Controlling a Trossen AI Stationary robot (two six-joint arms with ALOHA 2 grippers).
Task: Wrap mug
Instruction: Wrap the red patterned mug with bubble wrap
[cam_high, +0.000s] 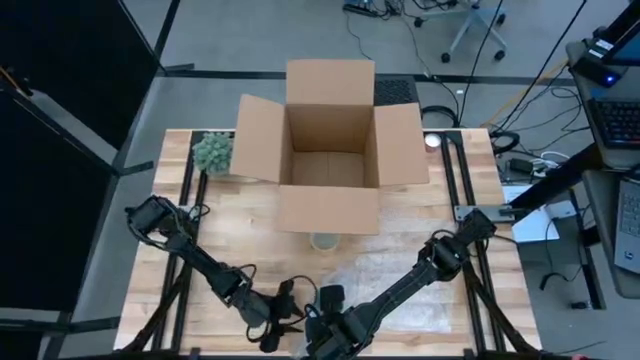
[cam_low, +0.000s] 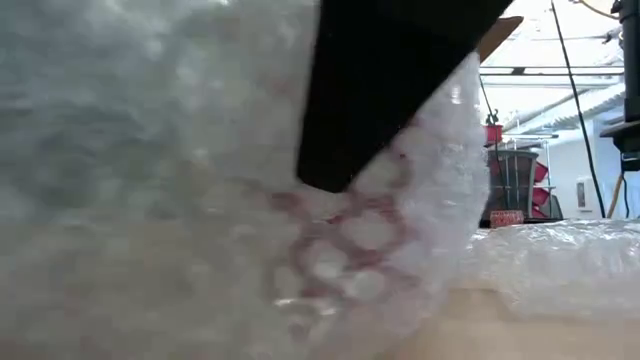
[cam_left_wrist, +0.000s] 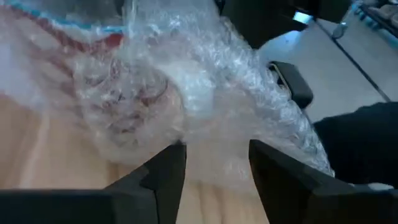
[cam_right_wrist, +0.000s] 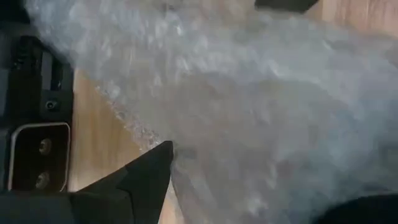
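The mug (cam_left_wrist: 127, 102) shows only as a red pattern through crumpled clear bubble wrap (cam_left_wrist: 205, 74) bundled around it, lying on the wooden table near its near edge. In the low view the bundle (cam_low: 350, 240) fills the frame, and a dark finger (cam_low: 390, 90), whose I cannot tell, comes onto it from above. My left gripper (cam_left_wrist: 217, 165) is open just short of the bundle, level with the table. My right gripper (cam_right_wrist: 249, 186) is open over the wrap (cam_right_wrist: 249, 93). In the high view both grippers (cam_high: 283, 318) (cam_high: 325, 305) meet at the near edge and hide the bundle. My left gripper stands with the bundle's near fold (cam_left_wrist: 214, 152) right at its fingertips; I cannot tell whether it touches. My right gripper has wrap filling the wide gap between its fingers, and one fingertip (cam_right_wrist: 158, 155) lies against the wrap's edge (cam_right_wrist: 180, 155). Whether the wrap is pinched cannot be told.
An open cardboard box (cam_high: 328, 150) stands at the table's far middle, with a small round object (cam_high: 325, 241) before its front flap. A green plant-like thing (cam_high: 212, 152) sits far left. More bubble wrap (cam_high: 410, 285) lies spread toward the near right.
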